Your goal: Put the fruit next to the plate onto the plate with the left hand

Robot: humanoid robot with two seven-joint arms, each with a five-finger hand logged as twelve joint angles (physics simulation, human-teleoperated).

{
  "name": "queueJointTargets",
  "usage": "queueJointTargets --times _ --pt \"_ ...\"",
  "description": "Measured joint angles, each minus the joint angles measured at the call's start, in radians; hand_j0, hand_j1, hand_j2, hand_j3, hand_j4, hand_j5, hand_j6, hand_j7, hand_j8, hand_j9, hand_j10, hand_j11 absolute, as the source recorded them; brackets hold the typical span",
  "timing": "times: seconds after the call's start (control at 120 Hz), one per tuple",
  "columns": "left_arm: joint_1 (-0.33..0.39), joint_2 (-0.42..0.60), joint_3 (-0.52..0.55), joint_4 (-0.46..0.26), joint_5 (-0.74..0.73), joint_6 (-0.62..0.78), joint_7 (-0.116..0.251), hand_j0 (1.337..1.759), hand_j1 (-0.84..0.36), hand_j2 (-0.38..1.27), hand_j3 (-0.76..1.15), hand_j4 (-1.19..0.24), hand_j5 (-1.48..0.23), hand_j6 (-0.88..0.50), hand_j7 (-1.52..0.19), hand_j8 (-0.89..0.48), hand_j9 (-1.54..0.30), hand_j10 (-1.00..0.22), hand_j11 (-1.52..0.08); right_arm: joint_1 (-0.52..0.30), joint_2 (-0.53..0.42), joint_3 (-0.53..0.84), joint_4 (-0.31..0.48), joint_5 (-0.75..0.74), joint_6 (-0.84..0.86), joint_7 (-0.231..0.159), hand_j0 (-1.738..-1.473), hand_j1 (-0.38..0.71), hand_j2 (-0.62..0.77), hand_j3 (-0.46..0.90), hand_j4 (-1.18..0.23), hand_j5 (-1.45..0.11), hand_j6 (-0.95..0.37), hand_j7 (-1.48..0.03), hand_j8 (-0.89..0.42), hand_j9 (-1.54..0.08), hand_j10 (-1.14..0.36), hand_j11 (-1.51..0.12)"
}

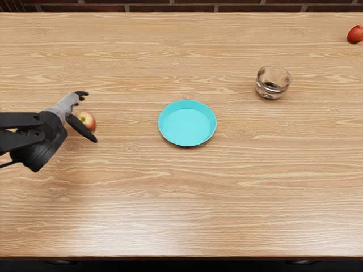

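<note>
Left hand (69,113) reaching from left — fingers spread.

The plate (187,123) lies on the table (181,204) near its middle. Left of the plate, well apart from it, an apple (87,120) lies on the table. The left hand (63,116) comes in from the left edge and sits just left of this apple. Its fingers (79,95) are spread behind the apple and its thumb is in front, so the apple lies between them; contact cannot be told. Right of the plate and farther back stands a bowl (273,82), apart from the plate. A second apple (355,34) lies at the far right edge, behind and right of the bowl. A wall (170,7) runs behind the table's back edge.
</note>
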Motion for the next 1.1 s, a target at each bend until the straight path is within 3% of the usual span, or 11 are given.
queueJointTargets --times 0.483,0.633,0.85,0.983,1.1 --pt "0.002 -0.015 0.02 0.01 0.004 0.006 0.011 1.658 -0.16 0.09 0.0 -0.43 -0.55 -0.43 -0.55 -0.43 -0.55 -0.43 -0.55 0.0 0.0 0.0 0.0 0.0 0.0 0.0 -1.658 -0.35 0.0 0.0 0.0 0.0 0.0 0.0 0.0 0.0 0.0 0.0" --pt "0.002 -0.014 0.029 0.01 0.006 0.006 0.017 1.658 -0.24 0.1 0.0 -0.5 -0.63 -0.49 -0.63 -0.43 -0.64 -0.49 -0.64 0.0 0.0 0.0 0.0 0.0 0.0 0.0 -1.658 -0.35 0.0 0.0 0.0 0.0 0.0 0.0 0.0 0.0 0.0 0.0" --pt "0.0 -0.014 0.035 0.009 0.013 0.004 0.036 1.655 -0.26 0.16 0.0 -0.59 -0.76 -0.43 -0.77 -0.4 -0.79 -0.58 -0.79 0.0 0.0 -0.001 0.0 0.0 0.0 0.0 -1.658 -0.35 0.0 0.0 0.0 0.0 0.0 0.0 0.0 0.0 0.0 0.0" --pt "-0.02 -0.014 0.036 0.004 0.009 0.004 0.041 1.655 -0.28 0.28 0.0 -0.61 -0.82 -0.42 -0.82 -0.41 -0.83 -0.61 -0.83 0.0 0.0 0.0 0.0 0.0 0.0 0.0 -1.658 -0.35 0.0 0.0 0.0 0.0 0.0 0.0 0.0 0.0 0.0 0.0" --pt "-0.048 -0.015 0.036 -0.001 0.009 0.003 0.043 1.655 -0.3 0.29 0.0 -0.62 -0.85 -0.41 -0.84 -0.39 -0.84 -0.62 -0.84 0.0 0.0 0.0 0.0 0.0 0.0 0.0 -1.658 -0.35 0.0 0.0 0.0 0.0 0.0 0.0 0.0 0.0 0.0 0.0"
